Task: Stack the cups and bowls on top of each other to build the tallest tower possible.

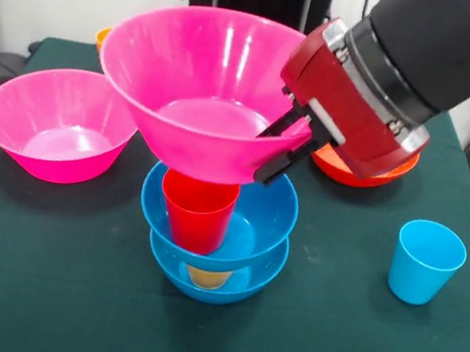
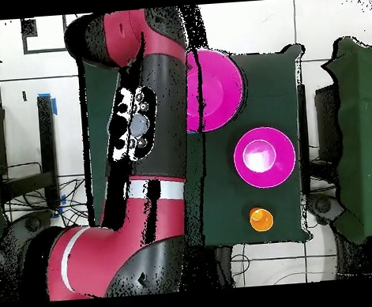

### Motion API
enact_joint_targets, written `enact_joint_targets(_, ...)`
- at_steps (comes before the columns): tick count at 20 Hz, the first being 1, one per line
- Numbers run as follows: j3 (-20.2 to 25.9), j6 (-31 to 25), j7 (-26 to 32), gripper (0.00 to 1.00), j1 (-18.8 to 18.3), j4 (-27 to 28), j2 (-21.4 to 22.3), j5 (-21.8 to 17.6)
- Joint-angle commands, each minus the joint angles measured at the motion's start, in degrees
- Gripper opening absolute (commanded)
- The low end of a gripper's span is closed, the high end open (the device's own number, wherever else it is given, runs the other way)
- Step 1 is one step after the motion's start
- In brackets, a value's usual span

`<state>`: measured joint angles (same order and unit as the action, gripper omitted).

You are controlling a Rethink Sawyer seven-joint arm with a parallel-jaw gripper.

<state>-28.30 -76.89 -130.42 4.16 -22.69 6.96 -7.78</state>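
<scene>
Fingers [image 1: 275, 157] clamped on pink bowl [image 1: 205, 83] rim, tilted over red cup [image 1: 198, 210]; should level, centre before release.

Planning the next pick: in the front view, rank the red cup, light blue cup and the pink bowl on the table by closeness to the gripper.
1. Red cup, just below the gripper.
2. Light blue cup, picture right.
3. Pink bowl on the table, far picture left.
</scene>
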Motion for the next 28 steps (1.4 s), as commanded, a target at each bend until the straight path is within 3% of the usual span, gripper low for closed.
enact_joint_targets(1,6.03,3.22,6.03,0.0,-0.9,-1.58,-4.12,0.15)
enact_joint_targets(6,6.61,4.46,5.7,0.0,-1.29,-3.28,-4.02,0.64)
enact_joint_targets(28,6.34,2.82,9.24,0.0,-3.58,2.24,-6.74,2.46)
